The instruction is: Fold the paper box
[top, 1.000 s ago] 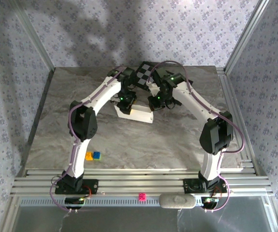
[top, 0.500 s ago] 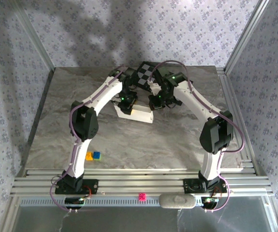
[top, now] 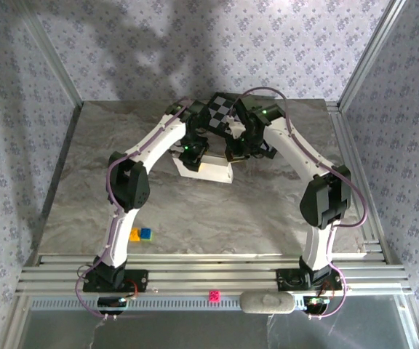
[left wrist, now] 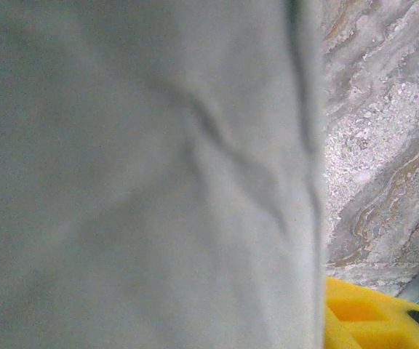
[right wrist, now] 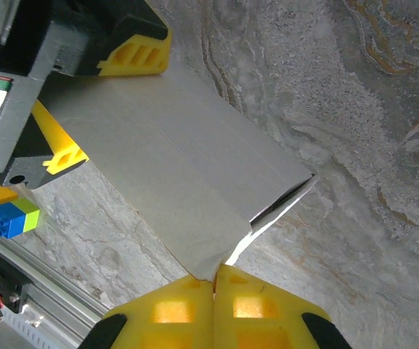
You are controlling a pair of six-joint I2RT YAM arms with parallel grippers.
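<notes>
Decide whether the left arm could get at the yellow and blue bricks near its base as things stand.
Probably not at once. The bricks lie uncovered on the table, but the left pincer is far off, clamped across the paper box; it would have to let go first.

Grey marbled table (top: 268, 211): white paper box (top: 213, 171) centre, checkered board (top: 220, 109) behind, coloured bricks (top: 140, 234) near-left.

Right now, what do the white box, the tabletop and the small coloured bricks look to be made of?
Paper box: thin matte white cardboard, judging by its sharp creases and thin edge. Tabletop: grey-brown marble pattern with a dull sheen, possibly laminate or stone; I cannot tell which. Bricks: smooth bright plastic, going by their moulded, studded shape.
</notes>
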